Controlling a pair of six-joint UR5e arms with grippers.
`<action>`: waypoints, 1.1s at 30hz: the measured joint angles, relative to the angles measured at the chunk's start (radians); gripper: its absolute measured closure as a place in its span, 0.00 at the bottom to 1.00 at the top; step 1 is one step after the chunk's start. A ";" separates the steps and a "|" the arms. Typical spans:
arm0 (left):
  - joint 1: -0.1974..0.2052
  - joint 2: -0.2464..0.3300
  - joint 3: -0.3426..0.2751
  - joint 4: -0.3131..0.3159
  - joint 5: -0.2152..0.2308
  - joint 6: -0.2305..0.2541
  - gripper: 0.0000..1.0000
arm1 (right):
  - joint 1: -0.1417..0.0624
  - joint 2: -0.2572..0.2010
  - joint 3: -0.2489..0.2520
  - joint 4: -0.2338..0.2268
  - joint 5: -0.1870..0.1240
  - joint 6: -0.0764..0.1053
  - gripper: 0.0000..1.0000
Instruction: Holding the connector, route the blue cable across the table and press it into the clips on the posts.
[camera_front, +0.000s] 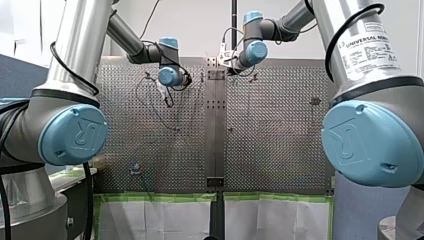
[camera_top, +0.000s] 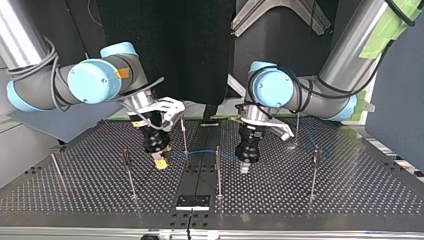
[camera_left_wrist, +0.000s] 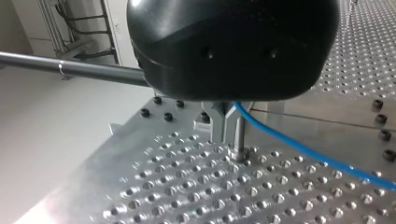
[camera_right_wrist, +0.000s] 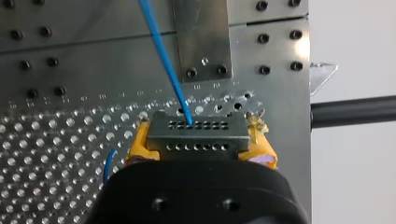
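In the right wrist view my right gripper (camera_right_wrist: 200, 142) is shut on a grey connector (camera_right_wrist: 198, 126) with rows of small holes, held between its yellow pads (camera_right_wrist: 139, 145). The blue cable (camera_right_wrist: 163, 51) leaves the connector's top row and runs ahead over the plate. In the top view this gripper (camera_top: 159, 163) hangs low at the left, and the cable (camera_top: 200, 151) stretches from it to my left gripper (camera_top: 244, 167). In the left wrist view my left gripper (camera_left_wrist: 227, 128) has its metal fingers shut on the blue cable (camera_left_wrist: 303, 151), just beside a thin post (camera_left_wrist: 239, 137).
Several thin posts stand on the perforated table (camera_top: 350, 190): one (camera_top: 218, 170) between the grippers, one (camera_top: 184, 135) behind the cable, one (camera_top: 129, 175) toward the left, one (camera_top: 313, 172) toward the right. A black plate (camera_top: 192, 201) lies at the near edge.
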 joint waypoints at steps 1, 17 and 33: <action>0.002 -0.009 0.010 -0.001 0.003 0.000 0.98 | -0.003 0.000 0.000 0.000 0.000 0.000 1.00; 0.010 -0.102 0.059 -0.044 0.011 0.006 0.44 | -0.037 0.004 0.000 0.001 -0.001 -0.006 1.00; -0.022 -0.057 0.052 -0.174 -0.034 0.045 0.00 | -0.045 0.008 0.002 0.003 0.003 -0.024 1.00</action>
